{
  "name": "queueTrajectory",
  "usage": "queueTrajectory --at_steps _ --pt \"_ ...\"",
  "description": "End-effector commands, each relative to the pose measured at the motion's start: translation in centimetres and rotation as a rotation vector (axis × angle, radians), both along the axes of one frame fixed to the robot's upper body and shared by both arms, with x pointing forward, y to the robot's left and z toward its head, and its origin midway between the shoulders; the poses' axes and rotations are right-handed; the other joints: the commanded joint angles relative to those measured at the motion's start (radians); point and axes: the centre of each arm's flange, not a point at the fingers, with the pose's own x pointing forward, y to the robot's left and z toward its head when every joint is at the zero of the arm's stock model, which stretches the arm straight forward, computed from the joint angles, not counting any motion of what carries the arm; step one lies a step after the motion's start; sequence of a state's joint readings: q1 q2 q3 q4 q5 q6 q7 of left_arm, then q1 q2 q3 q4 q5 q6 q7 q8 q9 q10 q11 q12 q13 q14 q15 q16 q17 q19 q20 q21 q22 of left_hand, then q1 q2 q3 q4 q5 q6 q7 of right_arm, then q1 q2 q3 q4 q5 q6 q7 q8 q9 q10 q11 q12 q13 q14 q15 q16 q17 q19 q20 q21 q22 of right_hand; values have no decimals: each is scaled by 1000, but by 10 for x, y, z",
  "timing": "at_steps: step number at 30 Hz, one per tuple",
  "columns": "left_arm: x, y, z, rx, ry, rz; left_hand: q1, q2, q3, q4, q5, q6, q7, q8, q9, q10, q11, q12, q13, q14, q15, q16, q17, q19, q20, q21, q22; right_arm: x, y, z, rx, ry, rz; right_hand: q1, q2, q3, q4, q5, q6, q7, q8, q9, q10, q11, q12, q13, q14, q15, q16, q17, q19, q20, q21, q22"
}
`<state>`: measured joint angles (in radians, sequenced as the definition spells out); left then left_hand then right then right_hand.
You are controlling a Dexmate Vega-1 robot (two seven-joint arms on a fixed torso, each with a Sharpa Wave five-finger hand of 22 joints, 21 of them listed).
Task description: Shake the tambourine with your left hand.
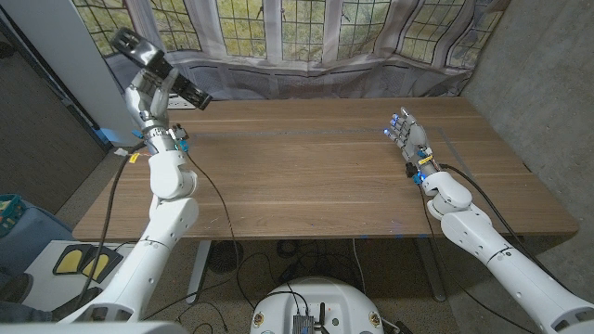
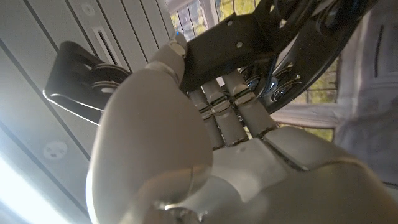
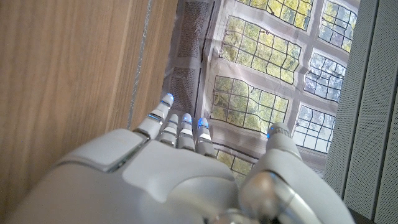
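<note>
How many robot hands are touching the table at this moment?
0. The right hand is held above the table at its right side. The left hand is raised above the table's left edge, gripping the tambourine.

Robot lab, wooden table (image 1: 306,176), curtained window (image 1: 306,28), cables

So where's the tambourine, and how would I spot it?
Start at the big wooden table and go to its far left corner, where the robot's left arm rises above the table. The left hand up there grips the tambourine, held in the air. It is the dark, black thing sticking out of that pale hand, with shiny round jingles set in its curved frame; the right hand holds nothing.
</note>
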<state>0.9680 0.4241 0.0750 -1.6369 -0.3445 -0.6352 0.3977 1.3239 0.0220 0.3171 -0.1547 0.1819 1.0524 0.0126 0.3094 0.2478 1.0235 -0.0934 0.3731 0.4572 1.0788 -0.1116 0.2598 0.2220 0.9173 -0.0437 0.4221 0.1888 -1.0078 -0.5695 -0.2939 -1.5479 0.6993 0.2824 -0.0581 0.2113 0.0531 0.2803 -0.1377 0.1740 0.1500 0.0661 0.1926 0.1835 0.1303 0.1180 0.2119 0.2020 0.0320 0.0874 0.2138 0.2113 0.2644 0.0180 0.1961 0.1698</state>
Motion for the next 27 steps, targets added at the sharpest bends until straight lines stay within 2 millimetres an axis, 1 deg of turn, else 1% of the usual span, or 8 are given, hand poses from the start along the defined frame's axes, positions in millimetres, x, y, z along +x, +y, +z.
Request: queueTrajectory --at_steps 1,6,12,16,20,23,27 --pt "-13 -152 51 1008 -75 827 11 99 0 -2 6 6 -1 0 5 24 -13 -1 84 70 -76 3 11 -5 4 8 2 -3 2 -3 -1 -5 -1 8 7 -5 3 2 2 2 3 4 7 1 -4 4 5 -1 1 4 7 0 2 4" --pt "2 -182 41 1169 -38 886 11 99 0 -2 6 6 0 0 4 23 -12 -3 87 73 -75 4 11 -7 4 8 2 -5 0 -5 9 -4 -2 8 7 -5 3 2 2 2 3 4 7 1 -4 4 6 0 2 4 7 -1 2 4" --pt "22 -203 26 1425 85 1006 10 99 0 -1 6 7 0 0 4 24 -13 -4 90 75 -76 4 12 -8 5 10 2 -5 -1 -7 16 -1 -2 8 8 -5 3 2 3 3 3 4 6 1 -4 4 6 0 1 4 7 0 2 4" --pt "33 -208 16 1561 146 1026 13 98 1 -3 7 9 3 1 3 27 -16 -4 93 83 -81 9 13 -2 4 14 2 -4 -1 -7 15 1 2 8 8 -6 3 2 3 3 3 4 7 0 -4 4 6 -1 1 4 7 0 2 4" --pt "37 -211 11 1688 220 1049 11 98 1 -2 7 9 3 1 3 29 -15 -4 94 87 -81 11 14 2 4 16 2 -3 0 -8 15 3 5 9 8 -6 3 2 3 3 3 4 7 0 -4 4 6 -1 1 4 7 1 2 4" --pt "39 -208 8 1687 236 1042 10 97 1 -2 7 10 3 1 3 29 -16 -5 95 88 -82 11 13 2 4 17 3 -3 0 -8 17 3 6 9 8 -6 2 2 2 2 2 4 7 0 -4 4 6 0 1 4 7 1 2 4" --pt "38 -199 5 1613 225 990 9 96 1 -2 7 7 3 0 2 31 -15 -6 97 89 -79 10 13 1 4 18 3 -3 1 -9 20 9 8 9 8 -6 3 2 3 3 3 4 7 0 -4 4 6 -1 1 4 7 1 2 4"
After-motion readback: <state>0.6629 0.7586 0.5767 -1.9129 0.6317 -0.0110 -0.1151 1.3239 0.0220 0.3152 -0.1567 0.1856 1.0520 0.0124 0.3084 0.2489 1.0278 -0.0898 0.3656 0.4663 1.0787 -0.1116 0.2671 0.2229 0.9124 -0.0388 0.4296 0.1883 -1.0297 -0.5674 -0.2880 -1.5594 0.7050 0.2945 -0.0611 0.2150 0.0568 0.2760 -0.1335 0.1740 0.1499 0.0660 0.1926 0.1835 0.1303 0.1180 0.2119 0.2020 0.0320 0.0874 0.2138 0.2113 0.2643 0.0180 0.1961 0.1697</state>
